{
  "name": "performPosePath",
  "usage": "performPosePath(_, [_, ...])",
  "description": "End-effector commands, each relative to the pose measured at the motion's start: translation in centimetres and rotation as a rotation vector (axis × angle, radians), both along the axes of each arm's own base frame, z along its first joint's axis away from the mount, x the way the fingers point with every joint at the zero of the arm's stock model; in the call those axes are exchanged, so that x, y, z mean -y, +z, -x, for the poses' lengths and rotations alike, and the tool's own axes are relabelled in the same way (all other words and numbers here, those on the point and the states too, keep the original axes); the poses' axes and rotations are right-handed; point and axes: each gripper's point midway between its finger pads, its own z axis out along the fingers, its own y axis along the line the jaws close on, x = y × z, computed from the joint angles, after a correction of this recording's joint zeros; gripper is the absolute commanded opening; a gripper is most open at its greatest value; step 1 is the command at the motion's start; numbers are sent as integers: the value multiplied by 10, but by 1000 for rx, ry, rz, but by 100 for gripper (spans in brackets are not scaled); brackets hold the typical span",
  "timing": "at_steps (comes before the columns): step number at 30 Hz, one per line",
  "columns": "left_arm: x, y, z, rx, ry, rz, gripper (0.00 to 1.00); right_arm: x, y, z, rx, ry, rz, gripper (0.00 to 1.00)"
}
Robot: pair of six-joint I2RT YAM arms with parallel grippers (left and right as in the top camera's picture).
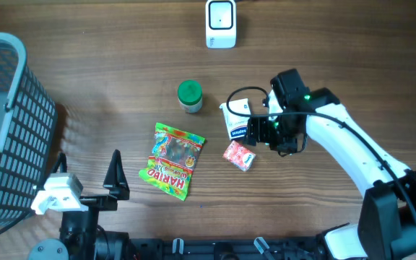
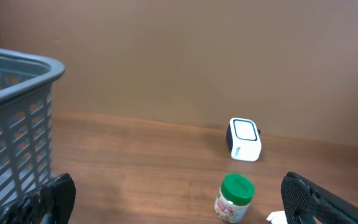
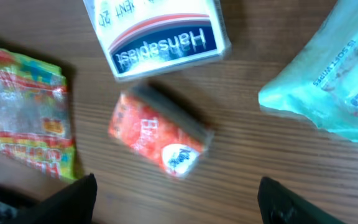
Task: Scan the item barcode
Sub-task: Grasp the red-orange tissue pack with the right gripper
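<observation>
Right wrist view alone shows a crinkly teal pack [image 3: 328, 87]. Right hand [image 3: 176, 199] and left hand [image 1: 87, 170] stand wide, empty.

Light even, soft, fairly bright over the brown wood-grain table [image 1: 121, 65]. Shadows faint, deepest beside the grey plastic mesh basket [image 1: 9, 123]. Overhead view sharp. Right wrist view motion-blurred; small red crinkled sachet [image 3: 157, 137] smeared, slight sheen. Left wrist view mildly soft.
</observation>
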Motion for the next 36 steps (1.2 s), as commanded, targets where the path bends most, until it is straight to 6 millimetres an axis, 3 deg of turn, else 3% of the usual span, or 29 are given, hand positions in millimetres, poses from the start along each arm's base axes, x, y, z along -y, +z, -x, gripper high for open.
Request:
performPosePath(1, [-4,-9,0,-35,26,7,100,4,-35,18,-50,-39,1,83])
performPosePath(5, [-4,-19,-1,-68,26,3,100,-10,-52,23,-20,-31,-111,83])
performPosePath(11, [-5,-43,3,-166,27,-9,100,-8,-64,24,-7,-84,-118,82])
performPosePath(12, [-5,-45,4,-175,27,-10,100,-5,-66,22,-8,-110,-98,77])
performPosePath(15, [-5,-48,4,-186,27,-11,100,4,-73,24,-26,-144,-42,46])
performPosePath(17, [-5,-50,5,-197,26,-13,100,8,-81,29,-50,-150,-17,9])
performPosePath(20, [-5,-57,7,-227,26,-16,100,10,-89,35,-89,-173,-4,4])
performPosePath(23, [-5,-63,8,-253,27,-19,100,1,-71,30,-88,-168,-74,4])
performPosePath(26, [-5,-72,11,-291,26,-24,100,-6,-29,28,-71,-98,-146,5])
performPosePath(29, [-6,-81,14,-327,27,-28,100,-19,14,39,-49,35,-264,4])
performPosePath(33, [-6,-88,17,-361,27,-32,100,-58,79,60,36,284,-643,4])
performPosePath(36, [-6,-95,21,-392,27,-36,100,-72,109,73,0,327,-865,4])
